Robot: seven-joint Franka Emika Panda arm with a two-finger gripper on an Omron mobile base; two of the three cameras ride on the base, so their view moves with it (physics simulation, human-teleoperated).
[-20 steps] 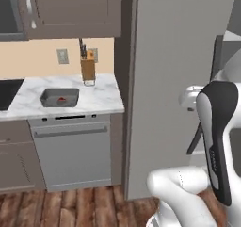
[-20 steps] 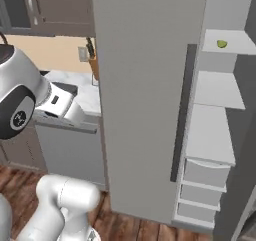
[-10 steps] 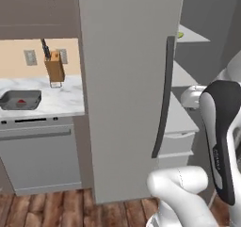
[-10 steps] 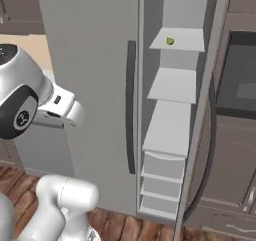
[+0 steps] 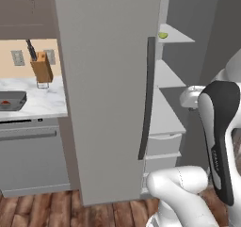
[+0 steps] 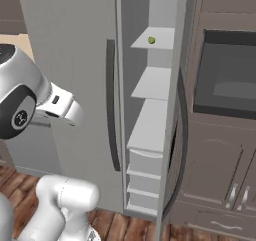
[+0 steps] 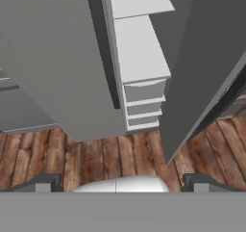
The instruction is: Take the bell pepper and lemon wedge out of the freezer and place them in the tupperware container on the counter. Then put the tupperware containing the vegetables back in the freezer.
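View swung right since earlier: freezer [image 6: 75, 60] interior open ahead, lemon wedge [image 6: 151, 40] near shelf edge; fingers [image 7: 41, 182] spread wide, empty.

The freezer [image 6: 75, 60] stands open, its dark curved handle [image 6: 112, 105] facing me. A tiny lemon wedge [image 6: 151, 40] sits on the top shelf [image 6: 160, 35]. Drawers [image 6: 144, 177] are stacked below, and a dark oven [image 6: 225, 75] stands beside it.

The freezer [image 5: 106, 80] is flat light grey, its long handle [image 5: 146, 99] dark charcoal, its shelves [image 6: 150, 87] pale grey. The lemon wedge [image 6: 151, 40] is yellow-green. The counter [image 5: 40, 101] is white marble with grey veins; at its left edge the tupperware container [image 5: 12, 100] is dark grey, the bell pepper [image 5: 4, 102] glossy red. The floor [image 7: 101, 159] is reddish-brown wood planks.
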